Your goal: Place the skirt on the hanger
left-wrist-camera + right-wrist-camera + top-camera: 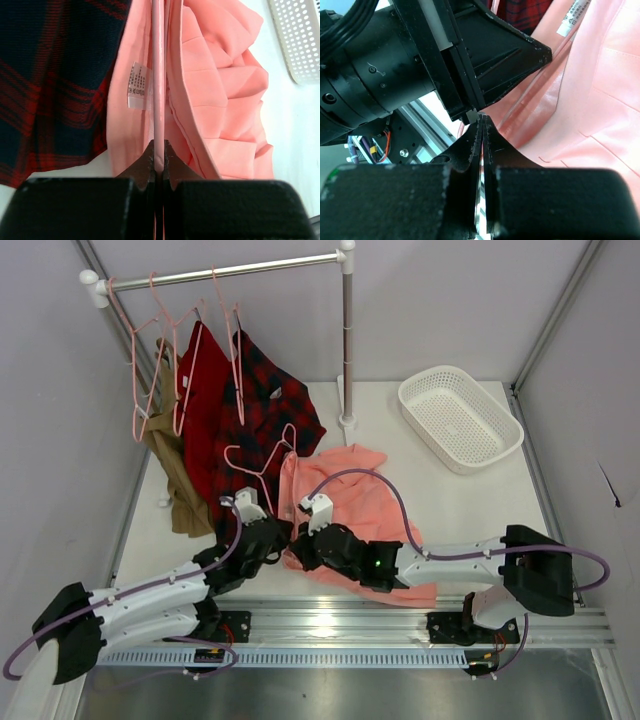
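The salmon-pink skirt [360,505] lies crumpled on the table in front of both arms. Its white label [138,85] shows at the waist, which stands open around the hanger. The pale-pink hanger [262,478] lies with its hook toward the plaid shirt, one wire [158,75] running into the skirt. My left gripper [278,538] [159,155] is shut on that wire. My right gripper [302,548] [482,122] is shut right beside the left one, at the skirt's [590,100] near edge. I see nothing between its jaws.
A white rail [230,272] at the back carries spare pink hangers [150,350], a red garment [205,380], a red-and-black plaid shirt [270,400] and a tan garment [180,480]. The rack post [347,340] stands mid-back. A white basket [460,418] sits at back right.
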Available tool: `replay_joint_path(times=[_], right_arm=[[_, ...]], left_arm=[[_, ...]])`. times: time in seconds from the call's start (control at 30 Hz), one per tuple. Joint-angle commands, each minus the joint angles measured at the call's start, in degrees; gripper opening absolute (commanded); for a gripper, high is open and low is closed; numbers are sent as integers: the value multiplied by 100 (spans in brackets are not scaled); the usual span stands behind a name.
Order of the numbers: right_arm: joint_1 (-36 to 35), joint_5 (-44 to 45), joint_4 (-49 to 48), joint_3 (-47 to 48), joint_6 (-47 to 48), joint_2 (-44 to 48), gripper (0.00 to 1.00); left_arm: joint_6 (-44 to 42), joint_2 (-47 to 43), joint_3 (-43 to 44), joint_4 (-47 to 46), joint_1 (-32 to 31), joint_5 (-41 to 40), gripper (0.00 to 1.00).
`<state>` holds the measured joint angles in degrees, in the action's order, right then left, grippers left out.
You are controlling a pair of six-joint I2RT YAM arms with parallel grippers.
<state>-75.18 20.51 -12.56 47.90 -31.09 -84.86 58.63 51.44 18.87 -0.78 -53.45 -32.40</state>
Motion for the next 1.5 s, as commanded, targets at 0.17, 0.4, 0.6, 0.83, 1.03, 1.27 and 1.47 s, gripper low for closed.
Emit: replay_joint_path(times=[0.17, 0.4, 0.6, 0.83, 1.03, 1.27, 1.47], right_arm=[[3, 523, -107, 387, -143, -224, 0], [3, 805, -63, 396, -239, -92, 0], [20, 605, -71, 404, -29, 127, 0], [-120, -301, -774, -298, 973, 724, 6], [-181, -636, -713, -281, 1491, 664, 29], [-366, -689, -941, -211, 2018, 550, 32], [-419, -794, -994, -114, 2300, 506, 35]], left_arm=[[228, -503, 520, 911, -34, 50, 0], [245, -688, 925, 1544, -34, 137, 0], [61, -820, 1224, 1896, -43, 164, 0], [-220, -943, 1242, 2319, -43, 67, 0], [-221, -1022, 1206, 2240, -34, 190, 0], [-194, -881, 1356, 2275, -43, 392, 0], [-212, -899, 1426, 2257, -42, 507, 0]])
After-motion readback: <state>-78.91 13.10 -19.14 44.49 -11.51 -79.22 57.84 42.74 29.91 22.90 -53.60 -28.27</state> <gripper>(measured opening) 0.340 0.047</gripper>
